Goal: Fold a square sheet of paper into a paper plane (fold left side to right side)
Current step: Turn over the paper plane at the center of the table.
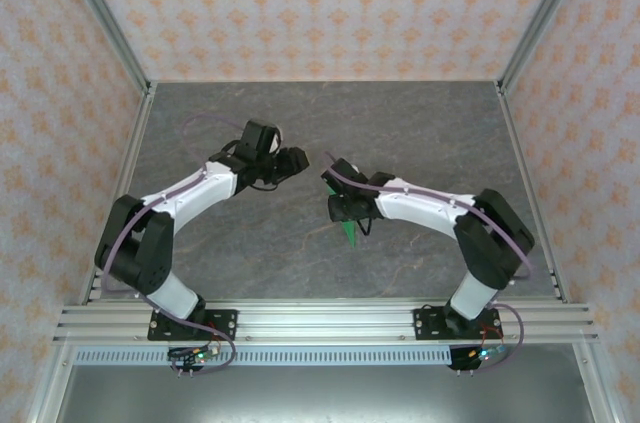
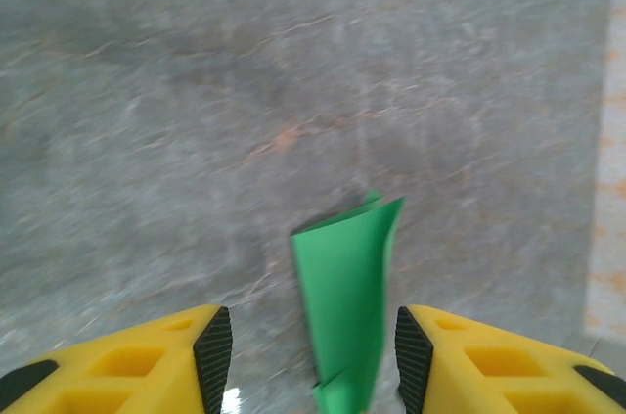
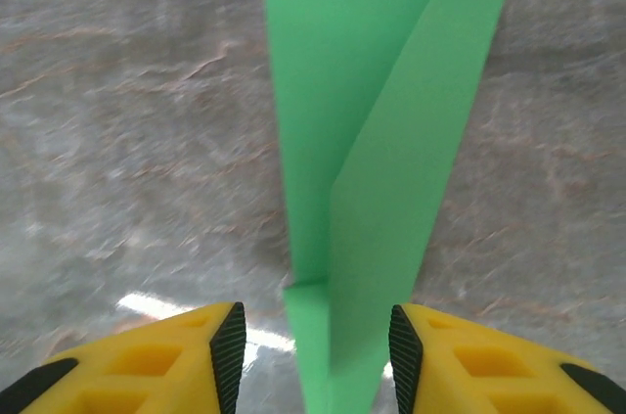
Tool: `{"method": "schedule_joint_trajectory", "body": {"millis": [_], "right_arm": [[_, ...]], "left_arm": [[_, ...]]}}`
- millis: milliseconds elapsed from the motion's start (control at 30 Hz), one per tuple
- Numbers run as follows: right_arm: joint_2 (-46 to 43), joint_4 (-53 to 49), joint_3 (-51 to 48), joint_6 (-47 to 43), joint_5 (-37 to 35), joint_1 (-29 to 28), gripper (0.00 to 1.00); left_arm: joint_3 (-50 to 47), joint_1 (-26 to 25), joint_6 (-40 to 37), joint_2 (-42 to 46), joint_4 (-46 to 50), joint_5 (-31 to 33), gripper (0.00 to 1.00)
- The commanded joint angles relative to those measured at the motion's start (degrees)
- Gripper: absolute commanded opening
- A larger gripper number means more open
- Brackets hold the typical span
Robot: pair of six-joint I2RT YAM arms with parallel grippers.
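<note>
The paper plane [image 3: 391, 169] is a slim bright green folded dart with a centre crease, lying on the grey table. In the right wrist view it runs up from between the yellow fingers of my right gripper [image 3: 310, 350], whose jaws stand wide apart with neither pad touching it. In the top view, a green tip [image 1: 350, 233] pokes out under my right gripper [image 1: 345, 213] at the table's middle. The left wrist view also shows the green dart [image 2: 344, 306] in the gap of my open left gripper [image 2: 313, 350], clear of both pads. My left gripper [image 1: 298, 160] hovers up and left of the right one.
The grey marbled table [image 1: 420, 123] has patterned walls on three sides and metal posts at the corners. An aluminium rail [image 1: 320, 321] with both arm bases runs along the near edge. Bare tabletop lies behind and beside the grippers.
</note>
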State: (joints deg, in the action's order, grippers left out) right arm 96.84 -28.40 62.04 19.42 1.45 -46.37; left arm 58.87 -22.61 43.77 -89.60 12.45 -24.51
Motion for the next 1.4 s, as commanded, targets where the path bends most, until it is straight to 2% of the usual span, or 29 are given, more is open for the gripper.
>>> {"method": "schedule_joint_trajectory", "body": {"millis": [0,133,200,267,333,400,500,633,700,800,867,967,1133,1267,1367], "right_arm": [[2.9,-3.9,2.9,-1.3,-7.1,-0.1,0.45],[5.5,-5.2,4.0,-1.2,-8.8,-0.1,0.35],[4.8,-5.3,4.0,-1.3,-9.5,-0.1,0.25],[3.2,-5.4,4.1,-1.8,-8.9,-0.1,0.11],[1.0,-5.7,4.3,-2.8,-7.4,-0.1,0.02],[-2.3,-5.1,3.9,-3.4,-5.7,-0.1,0.00],[-8.2,-0.4,0.2,-4.0,2.9,1.9,0.00],[-12.3,13.6,-9.2,0.5,24.6,9.5,0.00],[-11.6,21.5,-13.5,3.8,31.8,12.7,0.00],[-9.6,29.1,-18.4,7.2,36.8,16.9,0.00],[-8.9,30.4,-20.2,7.5,36.9,19.0,0.01],[-8.7,25.8,-19.7,4.4,33.6,20.2,0.09],[-12.0,12.5,-17.0,-0.5,20.8,20.3,0.27],[-14.9,1.8,-13.8,-3.5,9.7,20.1,0.29],[-17.4,-3.1,-11.3,-6.9,7.5,18.1,0.31]], "left_arm": [[-2.1,-0.3,-2.3,4.3,4.7,5.5,0.50],[-4.1,-0.4,-3.0,7.6,7.1,7.4,0.51],[-4.5,-0.4,-3.5,9.1,8.8,8.8,0.51],[-5.0,-0.4,-3.9,10.4,9.9,9.9,0.52],[-5.0,-0.4,-4.1,11.4,10.7,10.6,0.52],[-5.0,-0.4,-4.3,12.4,11.5,11.3,0.52],[-4.7,-0.4,-4.7,13.8,12.6,12.7,0.53],[-4.2,-0.4,-5.3,15.1,13.7,13.5,0.54],[-4.1,-0.4,-5.4,15.3,14.0,13.7,0.54],[-4.0,-0.4,-5.4,15.4,14.1,13.7,0.54],[-4.0,-0.4,-5.3,15.2,13.9,13.5,0.54],[-3.9,-0.4,-5.2,14.7,13.7,13.0,0.54],[-3.7,-0.4,-5.4,14.8,14.0,13.4,0.55],[-3.5,-0.4,-5.9,14.9,14.4,14.1,0.55],[-3.9,-0.4,-6.1,15.4,14.3,14.3,0.55]]}}
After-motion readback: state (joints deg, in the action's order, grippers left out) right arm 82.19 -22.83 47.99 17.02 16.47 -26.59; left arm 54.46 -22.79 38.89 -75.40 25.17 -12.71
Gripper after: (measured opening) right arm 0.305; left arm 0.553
